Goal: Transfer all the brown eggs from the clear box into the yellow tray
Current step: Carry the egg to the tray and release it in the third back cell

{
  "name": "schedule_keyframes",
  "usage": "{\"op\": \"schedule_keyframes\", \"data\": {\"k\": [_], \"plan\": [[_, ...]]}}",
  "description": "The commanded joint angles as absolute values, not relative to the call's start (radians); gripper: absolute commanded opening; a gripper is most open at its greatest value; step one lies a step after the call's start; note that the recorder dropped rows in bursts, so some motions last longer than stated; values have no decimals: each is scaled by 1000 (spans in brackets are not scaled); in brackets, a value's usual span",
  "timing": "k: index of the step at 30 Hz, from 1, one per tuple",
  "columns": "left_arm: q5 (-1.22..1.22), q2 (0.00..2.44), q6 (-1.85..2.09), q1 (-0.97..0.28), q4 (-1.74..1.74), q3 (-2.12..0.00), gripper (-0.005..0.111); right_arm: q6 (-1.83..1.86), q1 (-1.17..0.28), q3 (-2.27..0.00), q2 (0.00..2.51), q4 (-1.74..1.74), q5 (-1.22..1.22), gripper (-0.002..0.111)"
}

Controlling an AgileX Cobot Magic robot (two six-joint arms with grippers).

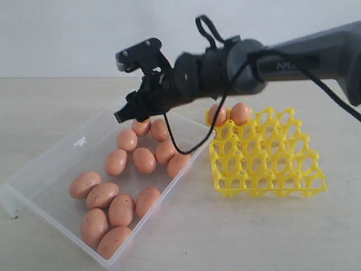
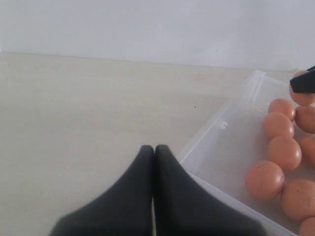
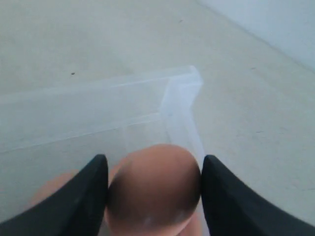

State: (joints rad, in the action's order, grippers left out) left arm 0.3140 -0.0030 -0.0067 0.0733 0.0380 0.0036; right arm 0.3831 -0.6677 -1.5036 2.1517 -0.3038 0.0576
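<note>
Right tool point(image 3: 153, 158) is closing on one brown egg point(image 3: 153, 191) at the far end of the clear box point(image 1: 56, 169). Left tool point(image 2: 154, 150) is pressed together, empty, over the worktop point(image 2: 74, 123). Approx. a dozen brown eggs point(image 1: 144, 160) lie in the box and two sit in the yellow tray point(image 1: 282, 164). Shell is prob. light, smooth and brittle: grip across the widest part w/ min. squeeze.

Most brown eggs point(image 1: 144, 160) loose in clear box point(image 1: 62, 164); two seated at yellow tray point(image 1: 265, 169) corner.
</note>
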Motion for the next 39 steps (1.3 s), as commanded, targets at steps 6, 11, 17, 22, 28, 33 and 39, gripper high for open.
{"op": "schedule_keyframes", "data": {"k": [6,11,17,22,28,33,39], "plan": [[306,0,-8,68,37,0,-4,490,-696,-973,1945,-131,-938,0],[306,0,-8,68,37,0,-4,436,-690,-832,1863,-399,-1221,0],[306,0,-8,68,37,0,-4,129,-487,-703,1840,-409,-1221,0],[306,0,-8,68,37,0,-4,-327,-124,-753,1847,272,-1079,0],[306,0,-8,68,37,0,-4,-1040,189,-1011,1898,1383,-1199,0],[306,0,-8,68,37,0,-4,-697,140,-1011,1944,1174,-944,0],[306,0,-8,68,37,0,-4,-496,130,-1037,2048,1132,-892,0]]}}
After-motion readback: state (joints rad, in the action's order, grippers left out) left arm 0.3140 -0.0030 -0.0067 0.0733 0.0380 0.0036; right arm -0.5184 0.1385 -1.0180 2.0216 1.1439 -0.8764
